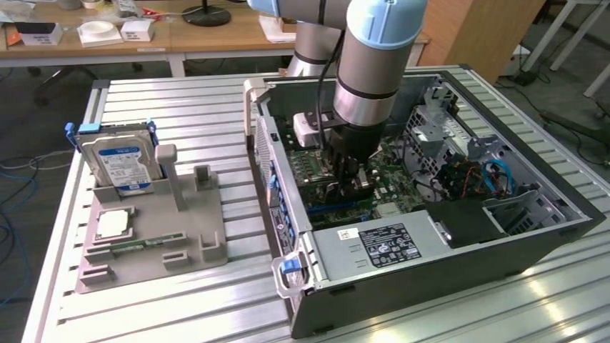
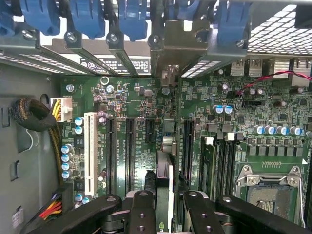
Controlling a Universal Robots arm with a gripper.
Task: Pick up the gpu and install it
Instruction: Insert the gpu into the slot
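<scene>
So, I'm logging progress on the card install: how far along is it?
Done: the gpu is picked up and carried into the open computer case; the grey holder outside keeps the hard drive. In hand: the tool grips the card edge-on, low over the motherboard slots. Left: whether it is fully seated I cannot tell, and the tool has not let go.

Legible markings: none can be read with confidence.
- Hard drive (image 1: 121, 166), standing in the grey holder: blue-and-white label, print too small to read.
- Power supply (image 1: 381, 246) in the computer case: black label with white print and symbols, unreadable.
- Motherboard (image 2: 141, 122): white silkscreen lettering and a white sticker, indistinct.
</scene>
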